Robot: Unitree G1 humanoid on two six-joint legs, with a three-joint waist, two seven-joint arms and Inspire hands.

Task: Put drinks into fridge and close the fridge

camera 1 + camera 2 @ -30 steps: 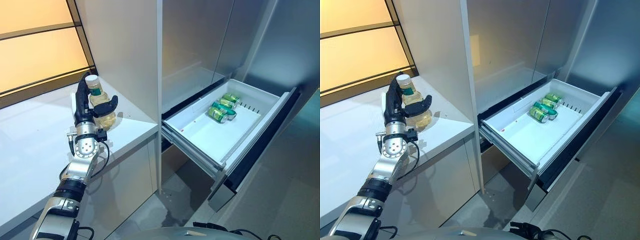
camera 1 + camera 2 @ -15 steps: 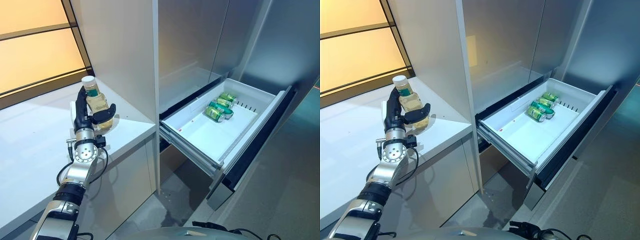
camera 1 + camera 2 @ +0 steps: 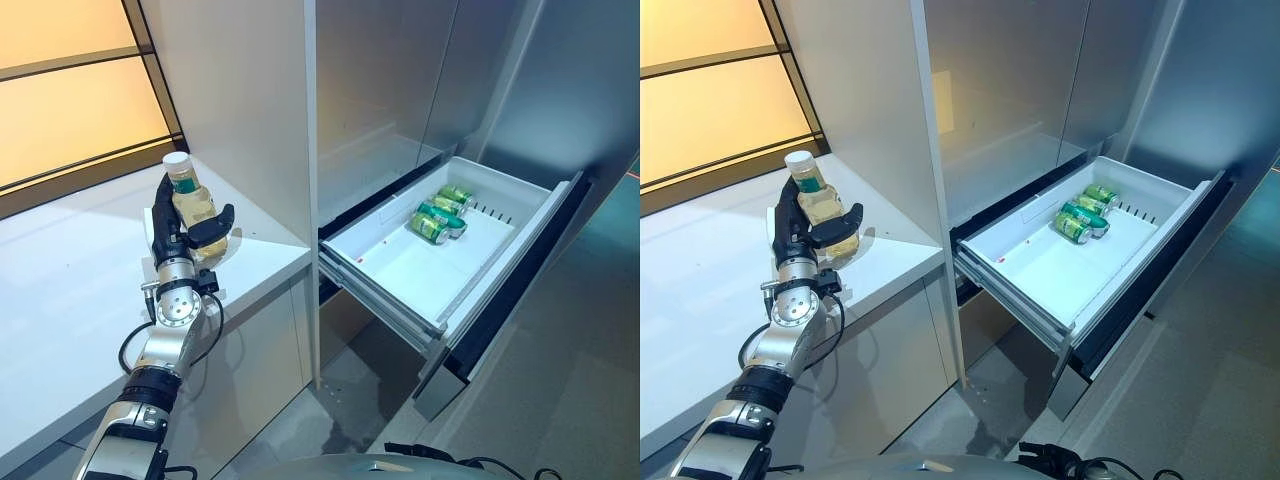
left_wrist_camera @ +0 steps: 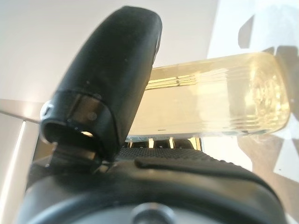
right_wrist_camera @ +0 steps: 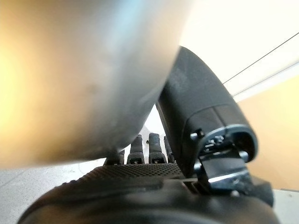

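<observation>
A tall brushed-steel fridge (image 3: 400,90) fills the background, with an amber-lit window panel to its left. Beside the fridge runs a long white bench (image 3: 70,270). Low on the fridge a wide white pull-out drawer (image 3: 400,275) stands fully open, its dark front panel toward the right. At the drawer's far end lie three green drink cans (image 3: 438,213) on their sides, close together. At the bench's near corner, next to the fridge's side wall, the robot's left hand (image 3: 172,228) is open around a clear plastic bottle of pale yellow drink with a white cap (image 3: 193,205), standing upright; its fingers and thumb are spread on either side of the bottle's body. The right hand (image 5: 205,116) shows in its own wrist view and at the bottom edge of the head views, fingers extended and holding nothing.
</observation>
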